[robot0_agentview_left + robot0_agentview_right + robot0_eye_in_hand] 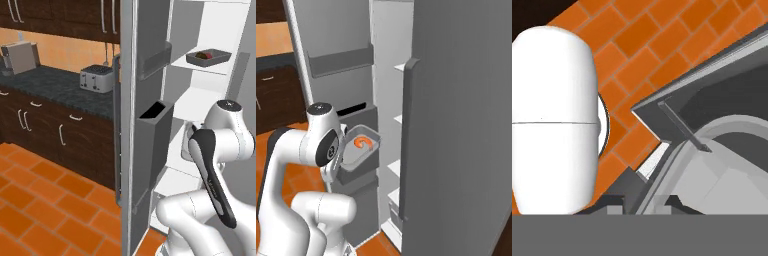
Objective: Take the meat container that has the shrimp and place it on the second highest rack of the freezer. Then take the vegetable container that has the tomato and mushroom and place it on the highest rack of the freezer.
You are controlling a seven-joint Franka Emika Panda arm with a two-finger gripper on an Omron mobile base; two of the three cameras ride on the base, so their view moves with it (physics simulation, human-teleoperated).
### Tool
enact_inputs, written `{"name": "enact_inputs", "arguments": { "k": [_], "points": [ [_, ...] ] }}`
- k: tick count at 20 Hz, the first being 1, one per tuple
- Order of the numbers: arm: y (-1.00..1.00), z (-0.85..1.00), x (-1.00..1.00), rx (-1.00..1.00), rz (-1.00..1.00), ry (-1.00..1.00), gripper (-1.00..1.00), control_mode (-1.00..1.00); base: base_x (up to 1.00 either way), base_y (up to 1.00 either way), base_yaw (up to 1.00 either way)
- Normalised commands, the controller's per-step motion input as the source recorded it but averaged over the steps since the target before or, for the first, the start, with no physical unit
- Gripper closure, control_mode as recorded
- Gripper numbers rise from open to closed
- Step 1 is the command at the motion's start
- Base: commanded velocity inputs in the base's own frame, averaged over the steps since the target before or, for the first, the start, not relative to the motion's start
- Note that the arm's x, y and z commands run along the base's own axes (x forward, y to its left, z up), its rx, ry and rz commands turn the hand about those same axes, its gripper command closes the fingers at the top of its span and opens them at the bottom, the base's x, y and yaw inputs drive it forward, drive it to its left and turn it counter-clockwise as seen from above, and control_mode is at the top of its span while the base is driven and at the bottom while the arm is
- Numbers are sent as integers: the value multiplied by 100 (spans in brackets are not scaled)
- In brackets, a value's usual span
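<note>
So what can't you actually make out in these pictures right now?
- Gripper, right base view: hidden behind the arm's own wrist, next to the meat container.
- Mushroom, left base view: too small to tell from the tomato in the vegetable container.
- Freezer shelves, right base view: mostly hidden by the closed door.

Nothing here carries any writing that I can read. The tall grey two-door freezer [150,150], the small silver metal toaster [96,78] on the dark speckled tabletop [55,85] and the dark wooden cabinet doors [50,135] all show plain, unmarked surfaces.
</note>
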Motion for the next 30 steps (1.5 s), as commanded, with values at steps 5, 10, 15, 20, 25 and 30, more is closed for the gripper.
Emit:
{"name": "enact_inputs", "arguments": {
  "k": [5,10,15,20,25,30],
  "points": [
    [0,0,0,0,0,0,100,100,17,-45,2],
    [-17,1,6,0,1,-8,100,-100,0,-19,1],
    [-12,16,75,0,0,-11,100,-100,0,0,0],
    [-8,14,97,0,0,-1,100,-100,0,0,0],
    [-40,4,82,0,-1,1,100,-100,0,0,0],
    [-56,2,79,0,0,8,100,-100,0,0,0]
  ]
}}
